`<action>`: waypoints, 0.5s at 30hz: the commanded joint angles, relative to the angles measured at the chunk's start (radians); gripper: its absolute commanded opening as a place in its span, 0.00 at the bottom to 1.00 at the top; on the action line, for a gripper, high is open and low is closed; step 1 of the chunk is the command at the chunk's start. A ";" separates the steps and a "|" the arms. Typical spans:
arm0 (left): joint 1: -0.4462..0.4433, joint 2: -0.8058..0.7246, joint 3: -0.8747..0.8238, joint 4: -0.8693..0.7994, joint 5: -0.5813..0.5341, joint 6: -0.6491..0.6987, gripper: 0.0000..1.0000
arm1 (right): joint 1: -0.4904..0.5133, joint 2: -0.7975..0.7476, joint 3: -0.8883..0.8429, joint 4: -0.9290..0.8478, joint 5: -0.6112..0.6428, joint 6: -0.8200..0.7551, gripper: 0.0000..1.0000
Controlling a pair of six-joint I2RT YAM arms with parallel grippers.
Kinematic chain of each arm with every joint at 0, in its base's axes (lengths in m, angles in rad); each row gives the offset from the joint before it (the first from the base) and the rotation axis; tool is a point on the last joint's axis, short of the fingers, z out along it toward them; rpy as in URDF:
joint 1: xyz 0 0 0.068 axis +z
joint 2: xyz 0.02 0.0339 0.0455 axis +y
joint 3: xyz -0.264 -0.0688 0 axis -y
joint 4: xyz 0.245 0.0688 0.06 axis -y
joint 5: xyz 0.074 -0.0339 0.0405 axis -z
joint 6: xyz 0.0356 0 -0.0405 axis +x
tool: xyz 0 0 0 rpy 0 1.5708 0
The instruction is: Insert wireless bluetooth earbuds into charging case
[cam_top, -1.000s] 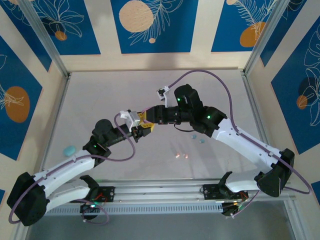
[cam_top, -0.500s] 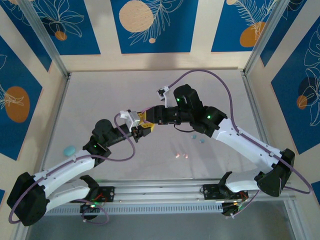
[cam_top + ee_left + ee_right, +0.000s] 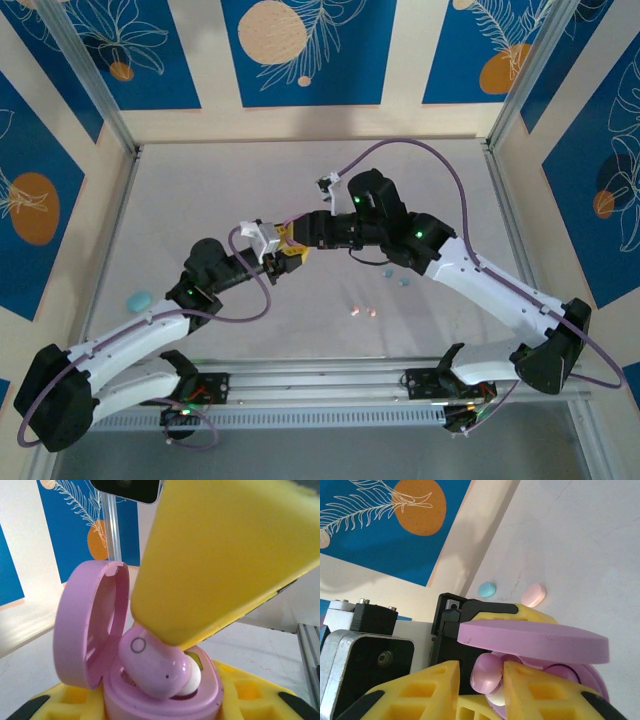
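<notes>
Your right gripper (image 3: 481, 669) has its jaws narrow on the purplish-pink earbud (image 3: 486, 674). The bud lies half inside the open charging case (image 3: 85, 630), directly under these jaws, with its long axis tilted across the well. The left gripper (image 3: 291, 260) clamps the case from the side, jaws narrow, so the seating push should go straight down

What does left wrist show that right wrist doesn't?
Left wrist: the inner face of the lid of the purple case, and the ring mark and white tip of the purple earbud, which sits part-way in the base.
Right wrist: the right claw with the earbud between its fingers, plus a light blue oval and a pink oval lying on the table beyond.
Both: the open case, the earbud at its base, and yellow claw padding against the earbud.
</notes>
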 commanded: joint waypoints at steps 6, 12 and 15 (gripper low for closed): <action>0.000 -0.007 0.014 0.078 0.020 -0.022 0.33 | 0.003 -0.024 0.017 -0.036 0.043 -0.012 0.31; -0.001 -0.008 0.012 0.078 0.018 -0.025 0.33 | 0.004 -0.040 0.019 -0.029 0.036 -0.015 0.32; -0.001 -0.010 0.013 0.078 0.018 -0.027 0.33 | 0.004 -0.052 0.015 -0.023 0.040 -0.016 0.32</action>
